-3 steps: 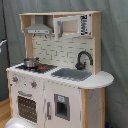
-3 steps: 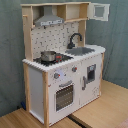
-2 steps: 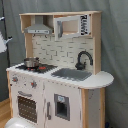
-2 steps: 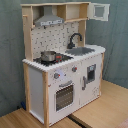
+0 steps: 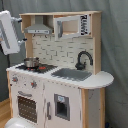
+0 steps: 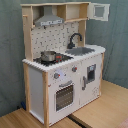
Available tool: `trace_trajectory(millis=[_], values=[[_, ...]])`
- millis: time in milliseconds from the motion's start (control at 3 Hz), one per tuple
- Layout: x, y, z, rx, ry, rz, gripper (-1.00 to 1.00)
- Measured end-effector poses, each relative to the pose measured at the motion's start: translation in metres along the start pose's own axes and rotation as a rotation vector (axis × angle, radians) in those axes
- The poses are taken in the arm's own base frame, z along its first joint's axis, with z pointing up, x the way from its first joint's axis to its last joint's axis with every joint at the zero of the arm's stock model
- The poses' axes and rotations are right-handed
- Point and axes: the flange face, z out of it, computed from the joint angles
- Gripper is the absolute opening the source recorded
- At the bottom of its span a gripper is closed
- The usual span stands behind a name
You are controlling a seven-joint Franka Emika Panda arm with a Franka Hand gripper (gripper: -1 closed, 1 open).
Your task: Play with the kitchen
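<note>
White panels and pale wood make up the kitchen (image 5: pixel 55 75), one single unit that stands on a wooden floor (image 6: pixel 107 107) before a grey backdrop in both exterior views; it fills most of each picture. One metal pot (image 6: pixel 48 56) sits on the stovetop (image 6: pixel 52 60), one black faucet (image 6: pixel 75 39) curves over one grey sink (image 6: pixel 82 50), and one grey range hood (image 6: pixel 50 21) hangs above the pot; two knobs (image 6: pixel 56 76) show on the front panel above one oven door (image 6: pixel 64 95), and one smaller door (image 6: pixel 90 75) sits under the sink. One upper cabinet door (image 6: pixel 100 11) stands swung open at the second exterior view's right, past the top corner of the unit; in the first exterior view the cabinet (image 5: pixel 72 26) shows a window front. The countertop (image 5: pixel 100 79) ends in a rounded edge that juts out at the first exterior view's right.

One white robot arm (image 5: pixel 10 32) enters at the first exterior view's left edge, level with the hood, just beside the wooden side post and apart from the pot below it; its pincer is seen there, wide apart, but not in the second exterior view. Open floor lies in front of the oven and to the second exterior view's right of the unit; the space above the stovetop, between pot and hood, is free.
</note>
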Motion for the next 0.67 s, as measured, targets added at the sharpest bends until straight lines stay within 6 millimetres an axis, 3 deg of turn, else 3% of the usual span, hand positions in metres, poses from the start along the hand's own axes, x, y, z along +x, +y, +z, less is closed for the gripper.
trace_trajectory(millis=[667], values=[[-0.012, 0.034, 0.064, 0.015, -0.057, 0.081, 1.0]])
